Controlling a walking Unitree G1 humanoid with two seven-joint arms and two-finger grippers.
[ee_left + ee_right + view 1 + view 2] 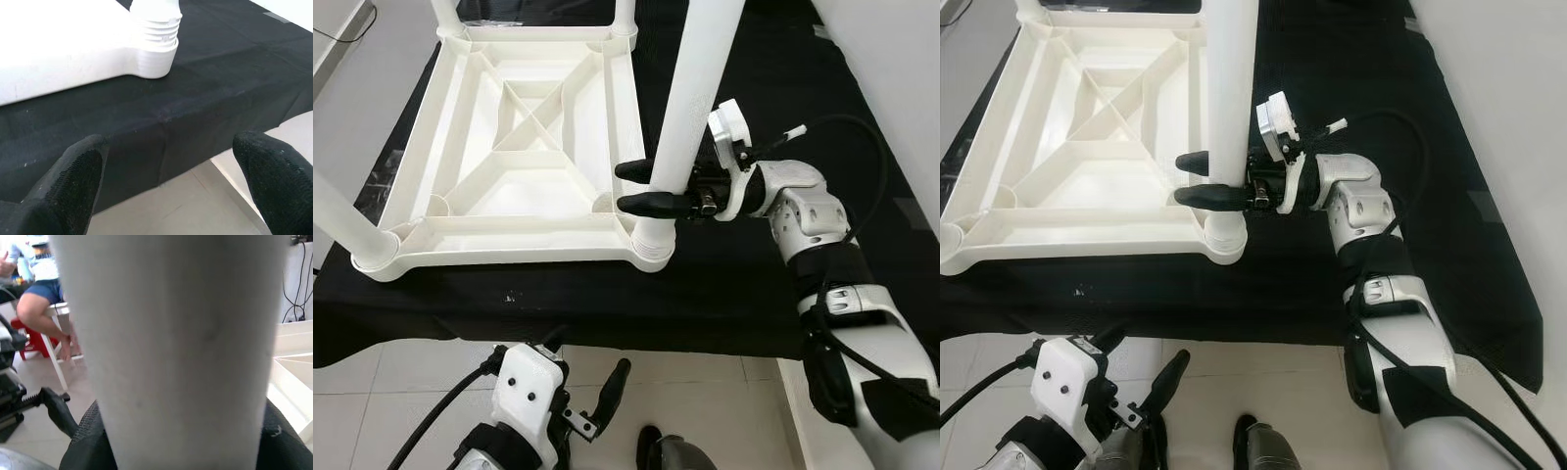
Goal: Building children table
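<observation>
White plastic is what you see first in the left eye view: the child's table (524,147) lies upside down on the black-covered worktop (754,284), ribbed underside up. At its 5 o'clock corner a white leg (690,108) stands upright in its socket. Your right tool (648,186) reaches in from 3 o'clock, one black finger on each side of that leg just above the socket, clamped on it. Another leg (342,220) rises at the 7 o'clock corner. Your left tool (607,392) hangs low at 6 o'clock, over the tiled floor (705,392), in front of the worktop edge.

Right eye view: same arrangement; the silver right arm (1371,245) runs from 5 o'clock up to the leg.

Left wrist view: the two black fingers (73,181) of the left tool stand well apart with nothing between them. Beyond them lies the worktop's black cloth and the table's corner socket (156,44) with its ribbed collar.

Right wrist view: the leg sits close between the finger pads (93,440), pressed on both sides. Behind it, at 10 o'clock, a person (41,289) sits on a white chair.
</observation>
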